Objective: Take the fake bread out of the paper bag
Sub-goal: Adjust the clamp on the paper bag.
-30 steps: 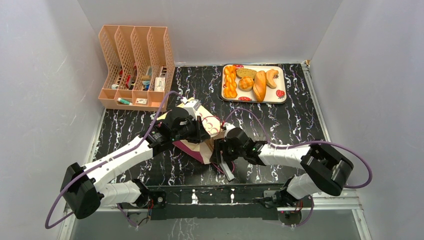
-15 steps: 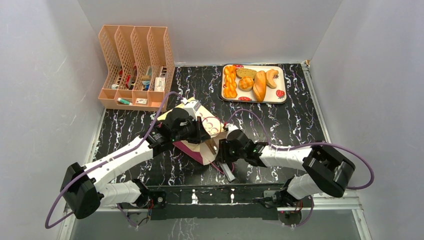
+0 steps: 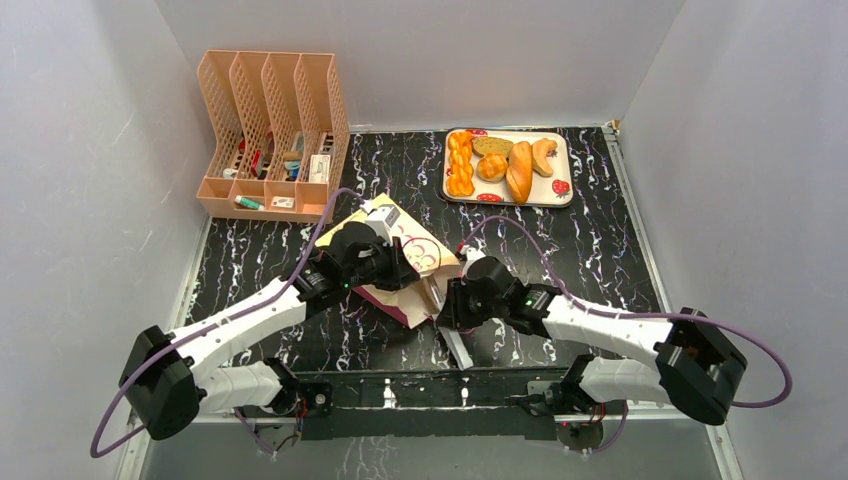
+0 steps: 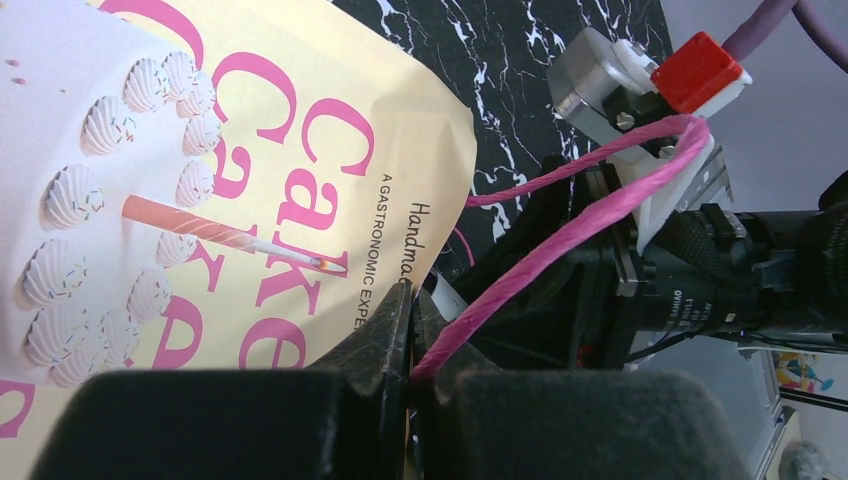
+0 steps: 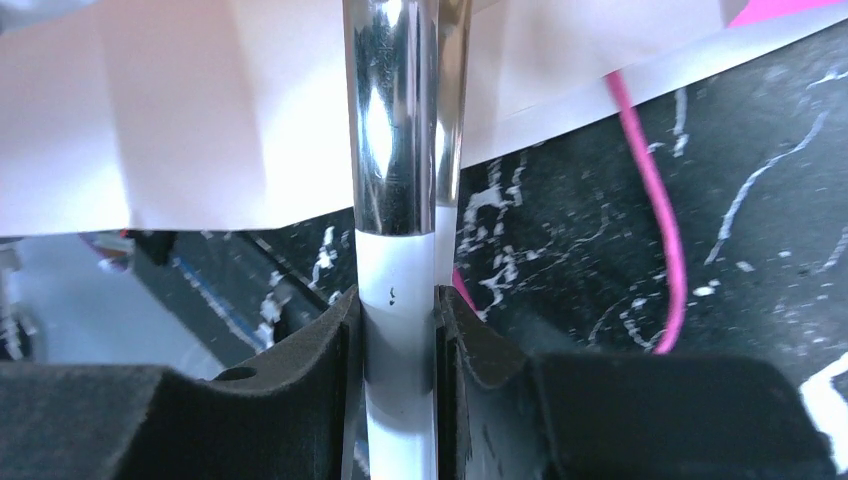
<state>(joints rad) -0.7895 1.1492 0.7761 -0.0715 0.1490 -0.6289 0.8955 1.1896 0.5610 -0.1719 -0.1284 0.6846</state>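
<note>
Left pincer (image 4: pixel 412 322) pinches the cord (image 4: pixel 560 245) on the paper bag (image 4: pixel 300 110), right pincer (image 5: pixel 398 325) squeezes tongs (image 5: pixel 390 120), so slide them in slowly

The top camera looked down from above the table's (image 3: pixel 600 250) near edge. Both wrist cameras faced the paper bag (image 4: pixel 250 150) very closely; all three shared it.

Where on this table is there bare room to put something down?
Free: the strip between file rack and tray; the right side, between tray and right arm; the left side, between rack and left arm. Crowded: the middle, around the paper bag.
</note>
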